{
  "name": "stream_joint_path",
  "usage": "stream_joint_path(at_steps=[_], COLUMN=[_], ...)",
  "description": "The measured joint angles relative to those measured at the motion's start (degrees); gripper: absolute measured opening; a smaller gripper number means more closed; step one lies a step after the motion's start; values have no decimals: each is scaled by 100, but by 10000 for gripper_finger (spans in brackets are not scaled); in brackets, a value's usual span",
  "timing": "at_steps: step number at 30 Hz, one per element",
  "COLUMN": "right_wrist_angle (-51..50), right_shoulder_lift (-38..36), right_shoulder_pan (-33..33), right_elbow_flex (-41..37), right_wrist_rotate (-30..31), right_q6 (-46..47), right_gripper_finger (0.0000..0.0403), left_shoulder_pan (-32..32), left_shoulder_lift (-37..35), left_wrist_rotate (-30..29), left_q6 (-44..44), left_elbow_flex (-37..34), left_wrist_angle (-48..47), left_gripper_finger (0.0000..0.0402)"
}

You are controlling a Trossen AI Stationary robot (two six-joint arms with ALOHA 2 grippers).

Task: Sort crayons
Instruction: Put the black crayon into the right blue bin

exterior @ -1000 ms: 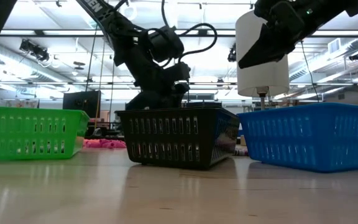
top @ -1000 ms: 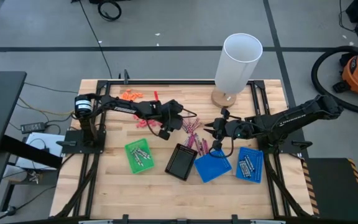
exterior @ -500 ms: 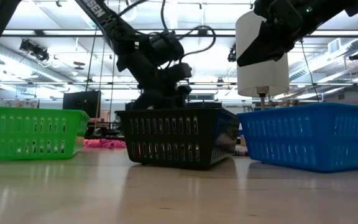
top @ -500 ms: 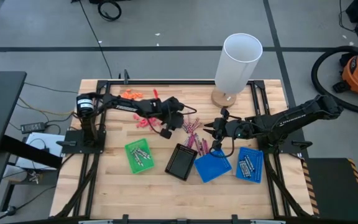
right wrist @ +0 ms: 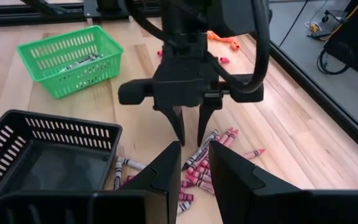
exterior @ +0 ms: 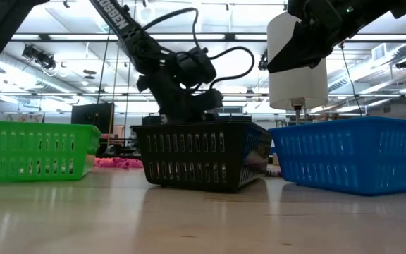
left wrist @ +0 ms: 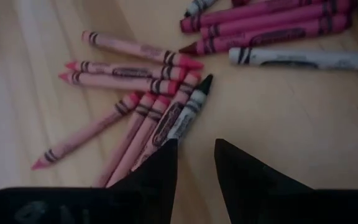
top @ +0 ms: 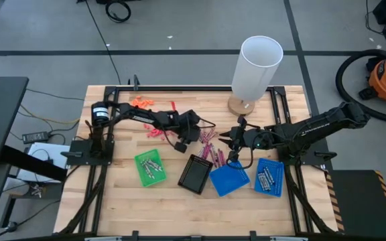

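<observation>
Pink-magenta and grey-silver crayons (top: pixel 208 143) lie flat in a loose pile on the wooden table, between the two arms. My left gripper (top: pixel 194 137) hangs just over the pile's left part, fingers pointing down and a little apart. In the left wrist view (left wrist: pixel 194 149) a grey crayon (left wrist: pixel 187 116) and several pink crayons (left wrist: pixel 126 81) lie just beyond the tips, with nothing between them. The right wrist view also shows the left gripper (right wrist: pixel 190 138) above the crayons. My right gripper (top: pixel 230 140) hovers right of the pile, open and empty (right wrist: pixel 194 163).
A green tray (top: pixel 149 167) with grey crayons, a black tray (top: pixel 196 174) and two blue trays (top: pixel 229 180) (top: pixel 269 177) stand nearer the front edge. A white cylinder on a wooden base (top: pixel 256 65) stands at the back. Orange bits (top: pixel 141 102) and coral-red bits (top: pixel 154 132) lie at left.
My left gripper has moved down over the left part of the crayon pile. The crayons have stayed where they were.
</observation>
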Motion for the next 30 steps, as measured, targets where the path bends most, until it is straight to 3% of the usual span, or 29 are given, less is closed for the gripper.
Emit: stream_joint_path(at_steps=[5, 19, 30], right_wrist_angle=[-2, 45, 42], right_shoulder_lift=[0, 2, 2], right_shoulder_pan=[0, 2, 2], right_elbow_flex=[0, 0, 0], right_wrist_rotate=[-78, -142, -142], right_q6=[-2, -26, -44], right_gripper_finger=[92, 92, 92], left_shoulder_pan=[-113, 85, 89], left_shoulder_lift=[93, 211, 194], left_wrist_rotate=[-214, -269, 184], left_q6=[193, 629, 471], left_elbow_flex=[316, 339, 370], left_wrist_angle=[-459, -356, -1142], left_gripper_finger=[116, 116, 116])
